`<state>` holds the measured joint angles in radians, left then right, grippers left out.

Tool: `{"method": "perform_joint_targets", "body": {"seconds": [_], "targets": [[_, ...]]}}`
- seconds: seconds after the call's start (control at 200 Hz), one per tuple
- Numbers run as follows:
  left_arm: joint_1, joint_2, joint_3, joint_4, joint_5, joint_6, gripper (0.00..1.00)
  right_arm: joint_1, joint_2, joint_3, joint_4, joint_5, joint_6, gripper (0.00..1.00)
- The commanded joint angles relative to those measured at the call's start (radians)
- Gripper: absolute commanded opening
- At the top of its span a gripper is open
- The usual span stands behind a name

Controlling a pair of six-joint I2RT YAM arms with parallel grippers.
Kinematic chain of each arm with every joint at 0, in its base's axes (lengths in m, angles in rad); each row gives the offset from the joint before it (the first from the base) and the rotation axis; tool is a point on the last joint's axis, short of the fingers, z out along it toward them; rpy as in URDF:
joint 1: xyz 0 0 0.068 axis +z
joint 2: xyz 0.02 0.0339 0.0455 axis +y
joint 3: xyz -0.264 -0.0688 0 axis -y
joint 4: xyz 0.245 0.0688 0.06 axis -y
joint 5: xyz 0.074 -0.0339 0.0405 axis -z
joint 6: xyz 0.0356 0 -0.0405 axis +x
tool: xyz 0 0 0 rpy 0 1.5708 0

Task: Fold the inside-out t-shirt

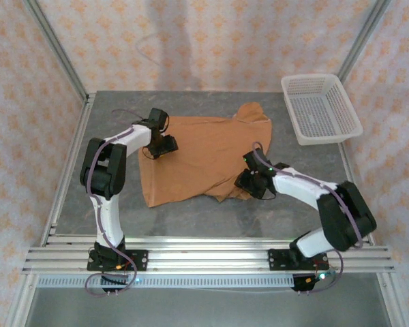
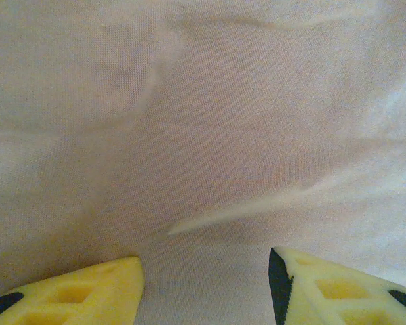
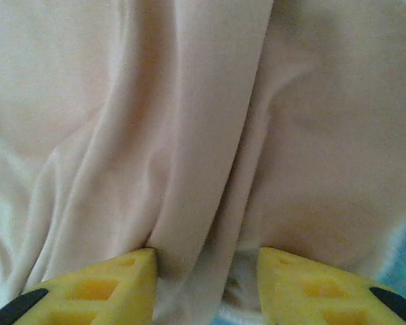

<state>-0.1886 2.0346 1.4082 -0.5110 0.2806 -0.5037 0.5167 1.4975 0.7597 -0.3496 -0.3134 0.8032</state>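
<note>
One garment: orange-tan soft cloth t-shirt (image 1: 204,153) lay spread mid-way on the grey surface (image 1: 191,218) — rumpled along its near right edge.
Left side: yellow left fingers (image 2: 74,298) stood apart over flat cloth at the shirt's far left corner, gripping nothing.
Right side: right fingers (image 3: 95,291) were part-open — a raised fold between them, touching one.
Far right: white plastic mesh basket (image 1: 320,109) sat apart from the shirt.
</note>
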Motion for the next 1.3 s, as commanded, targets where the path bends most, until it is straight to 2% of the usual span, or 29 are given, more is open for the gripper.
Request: {"method": "perform_joint_targets", "body": {"seconds": [0.0, 0.09, 0.175, 0.315, 0.465, 0.641, 0.796, 0.881, 0.966, 1.051, 1.151, 1.296], "targets": [[0.026, -0.007, -0.046, -0.081, -0.035, -0.002, 0.55, 0.003, 0.075, 0.025, 0.055, 0.010, 0.034, 0.37], [0.059, -0.021, -0.069, -0.079, -0.045, -0.013, 0.55, 0.000, 0.096, 0.071, 0.011, 0.052, -0.002, 0.00], [0.099, -0.037, -0.093, -0.077, -0.070, -0.025, 0.54, -0.023, 0.066, 0.147, -0.101, 0.087, -0.073, 0.00], [0.159, -0.045, -0.118, -0.098, -0.160, -0.064, 0.53, -0.096, -0.081, 0.254, -0.301, 0.161, -0.188, 0.00], [0.193, -0.033, -0.140, -0.097, -0.198, -0.084, 0.50, -0.180, -0.243, 0.288, -0.429, 0.201, -0.266, 0.00], [0.185, -0.045, -0.165, -0.059, -0.161, -0.091, 0.49, -0.202, -0.307, 0.227, -0.408, 0.170, -0.267, 0.00], [0.140, -0.052, -0.132, -0.080, -0.145, -0.075, 0.50, -0.203, -0.193, 0.179, -0.319, 0.160, -0.254, 0.00], [0.117, -0.050, -0.107, -0.111, -0.146, -0.060, 0.54, -0.204, -0.107, 0.205, -0.311, 0.161, -0.266, 0.14], [0.100, -0.061, -0.095, -0.144, -0.156, -0.047, 0.56, -0.202, -0.039, 0.256, -0.348, 0.128, -0.274, 0.43], [0.086, -0.103, -0.094, -0.172, -0.183, -0.037, 0.59, -0.173, -0.048, 0.288, -0.374, 0.146, -0.261, 0.61], [0.053, -0.172, -0.070, -0.205, -0.214, -0.001, 0.61, -0.124, -0.078, 0.346, -0.404, 0.201, -0.245, 0.69], [0.003, -0.174, -0.009, -0.211, -0.163, 0.043, 0.61, -0.113, 0.006, 0.428, -0.340, 0.176, -0.220, 0.70]]}}
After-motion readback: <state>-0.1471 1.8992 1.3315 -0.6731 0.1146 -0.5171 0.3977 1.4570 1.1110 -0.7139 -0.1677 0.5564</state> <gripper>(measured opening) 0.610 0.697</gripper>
